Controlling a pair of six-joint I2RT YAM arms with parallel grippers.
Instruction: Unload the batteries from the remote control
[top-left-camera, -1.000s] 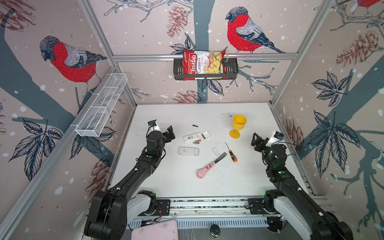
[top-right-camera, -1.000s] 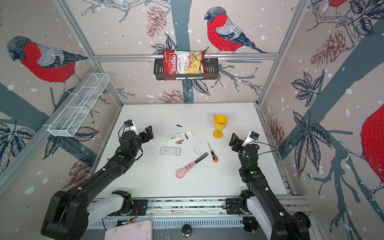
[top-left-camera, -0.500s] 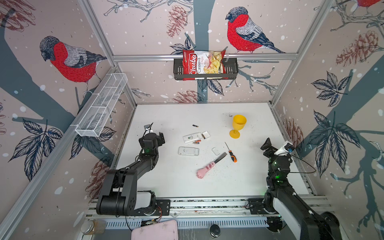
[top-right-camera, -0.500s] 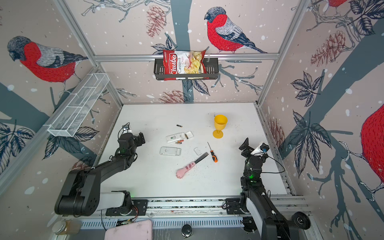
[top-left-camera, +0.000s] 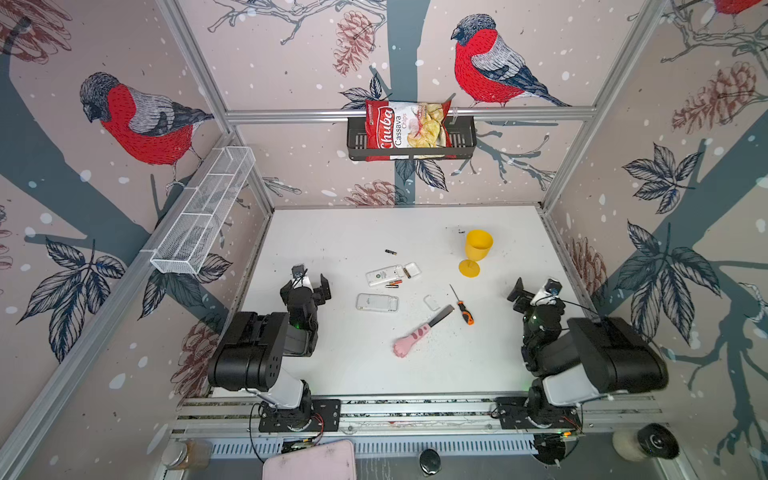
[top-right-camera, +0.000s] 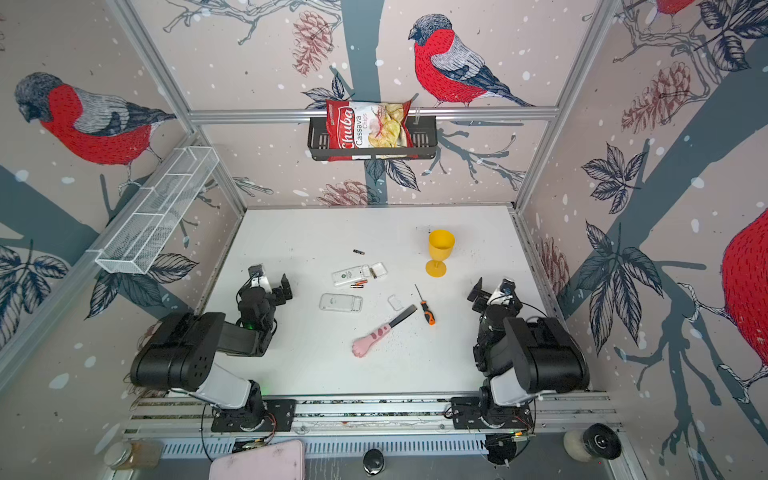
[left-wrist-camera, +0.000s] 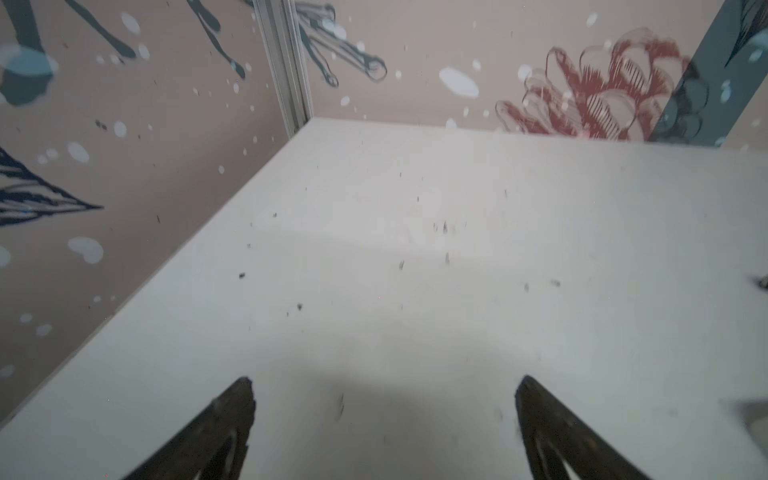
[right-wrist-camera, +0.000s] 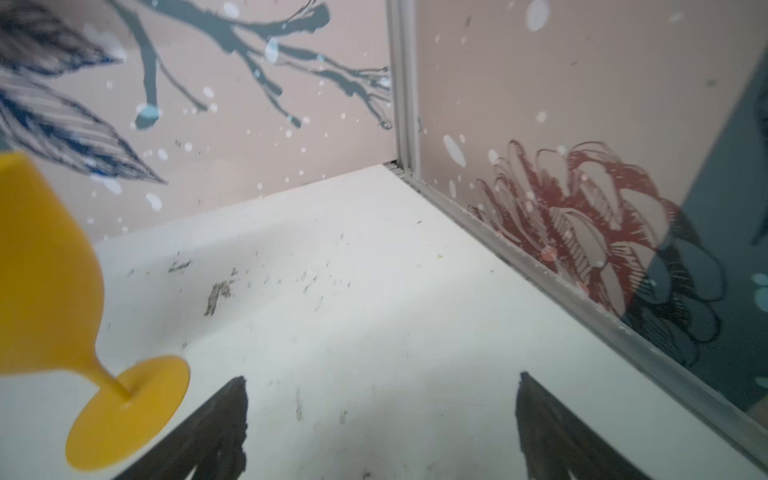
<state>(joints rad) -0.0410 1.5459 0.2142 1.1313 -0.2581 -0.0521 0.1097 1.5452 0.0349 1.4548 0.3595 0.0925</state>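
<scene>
Top views, both: four batteries, two remotes; left hand, right hand both released, empty.

In both top views we read "Chuba Cassava Chips" on the red-and-white crinkled snack bag, upper centre of the frame, in the black metal wall basket. The green mark on the white slim plastic remote control at mid-frame is too small to read.

Left arm folded back toward rail at lower left; left gripper dropped slightly down-frame; right arm folded likewise at lower right; right gripper shifted slightly down-frame, rightward.
</scene>
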